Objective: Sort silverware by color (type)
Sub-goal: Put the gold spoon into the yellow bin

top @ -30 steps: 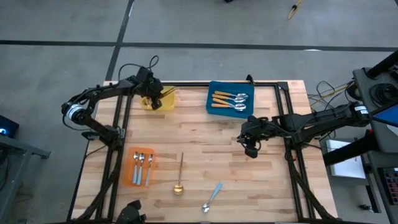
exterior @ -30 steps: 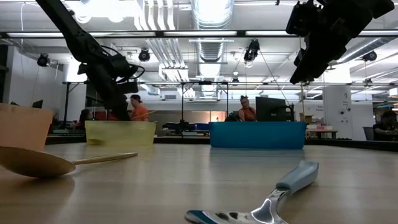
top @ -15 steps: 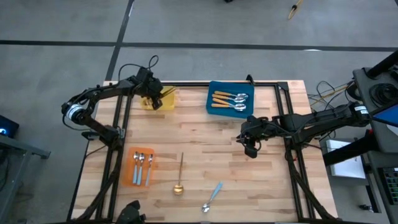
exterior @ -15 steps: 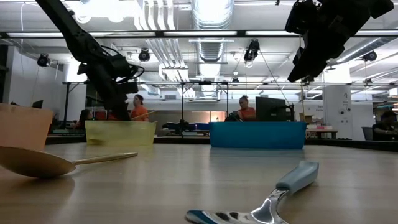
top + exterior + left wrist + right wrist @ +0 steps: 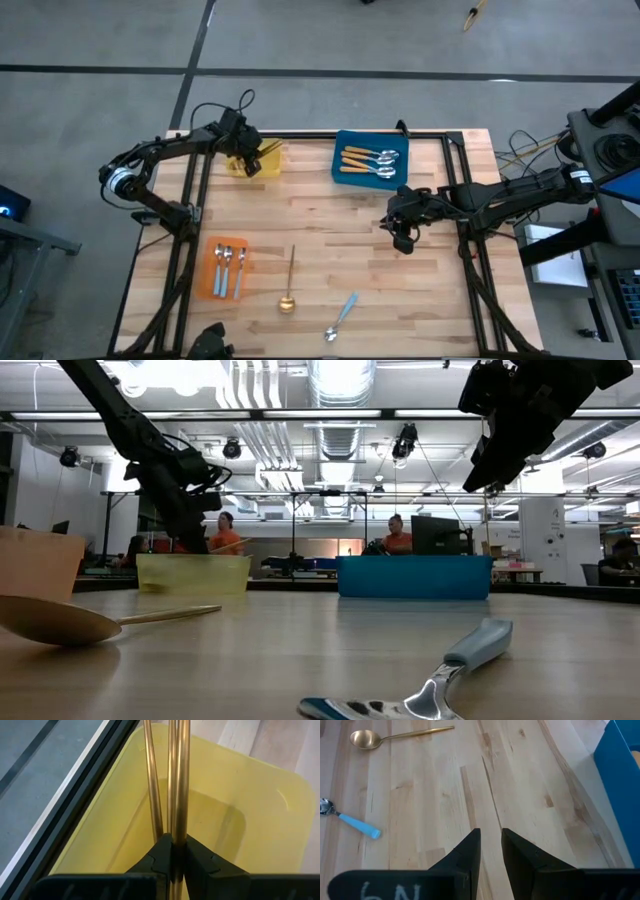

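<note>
Two spoons are loose on the table: a gold spoon (image 5: 288, 285) near the front edge and a blue-handled spoon (image 5: 342, 316) just to its right, a bit closer to the front. Left gripper (image 5: 171, 851) is up over the yellow tray (image 5: 268, 159) at the back left corner, jaws pinching a thin gold handle (image 5: 179, 775), with two more gold handles (image 5: 152, 785) just beside it running into the tray. Right gripper (image 5: 490, 851) hangs above bare wood mid-table, on the right side, below the blue tray (image 5: 340, 160); its jaws sit slightly apart with nothing between them. That blue tray has the orange-handled spoons (image 5: 368, 162) in it, and the orange tray (image 5: 211, 282) at the front left holds three blue-handled ones (image 5: 230, 266). People in orange shirts (image 5: 398, 541) show in the room behind the table.
</note>
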### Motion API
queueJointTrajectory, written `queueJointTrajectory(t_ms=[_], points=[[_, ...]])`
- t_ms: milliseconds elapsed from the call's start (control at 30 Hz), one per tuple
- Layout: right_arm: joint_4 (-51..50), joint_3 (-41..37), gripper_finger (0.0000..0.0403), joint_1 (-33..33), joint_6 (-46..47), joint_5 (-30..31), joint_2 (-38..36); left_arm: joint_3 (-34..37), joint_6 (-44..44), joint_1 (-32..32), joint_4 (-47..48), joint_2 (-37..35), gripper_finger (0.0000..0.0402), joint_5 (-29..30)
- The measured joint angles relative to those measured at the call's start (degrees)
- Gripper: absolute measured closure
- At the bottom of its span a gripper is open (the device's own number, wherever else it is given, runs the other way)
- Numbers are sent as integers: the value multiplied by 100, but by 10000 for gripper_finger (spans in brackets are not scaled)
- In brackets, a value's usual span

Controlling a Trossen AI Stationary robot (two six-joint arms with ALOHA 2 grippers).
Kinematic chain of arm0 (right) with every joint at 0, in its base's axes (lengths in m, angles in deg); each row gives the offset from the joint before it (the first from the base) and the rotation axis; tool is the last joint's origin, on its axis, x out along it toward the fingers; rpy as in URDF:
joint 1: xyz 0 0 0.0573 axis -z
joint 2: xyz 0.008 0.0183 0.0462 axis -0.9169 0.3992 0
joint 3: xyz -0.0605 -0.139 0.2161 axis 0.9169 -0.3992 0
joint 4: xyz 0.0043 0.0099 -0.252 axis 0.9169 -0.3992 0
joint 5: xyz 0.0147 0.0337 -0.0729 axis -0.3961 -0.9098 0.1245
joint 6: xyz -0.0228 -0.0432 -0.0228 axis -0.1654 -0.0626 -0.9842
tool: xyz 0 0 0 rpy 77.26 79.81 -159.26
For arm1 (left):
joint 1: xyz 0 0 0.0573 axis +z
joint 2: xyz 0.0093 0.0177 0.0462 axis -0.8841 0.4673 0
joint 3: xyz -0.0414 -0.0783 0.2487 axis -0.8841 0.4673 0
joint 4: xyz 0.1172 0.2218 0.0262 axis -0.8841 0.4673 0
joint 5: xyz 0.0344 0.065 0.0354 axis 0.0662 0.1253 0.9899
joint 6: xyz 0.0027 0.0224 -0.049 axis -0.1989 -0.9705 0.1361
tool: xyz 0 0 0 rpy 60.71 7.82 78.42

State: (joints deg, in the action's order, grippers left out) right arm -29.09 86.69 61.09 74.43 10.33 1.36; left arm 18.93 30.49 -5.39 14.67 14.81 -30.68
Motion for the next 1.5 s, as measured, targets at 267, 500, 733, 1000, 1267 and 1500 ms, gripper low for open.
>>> queueJointTrajectory(t_ms=[267,500,733,1000,1267,1500], points=[[0,0,335,0,0,0,0,0,0,0,0,0,384,1],[0,0,335,0,-1,0,0,0,24,0,0,0,384,39],[0,0,335,0,0,0,0,0,63,0,0,0,384,52],[4,0,335,2,0,0,0,0,68,0,0,0,383,52],[33,0,335,1,0,0,0,0,85,0,-1,0,383,54],[33,0,335,0,2,0,0,0,87,-1,2,0,368,57]])
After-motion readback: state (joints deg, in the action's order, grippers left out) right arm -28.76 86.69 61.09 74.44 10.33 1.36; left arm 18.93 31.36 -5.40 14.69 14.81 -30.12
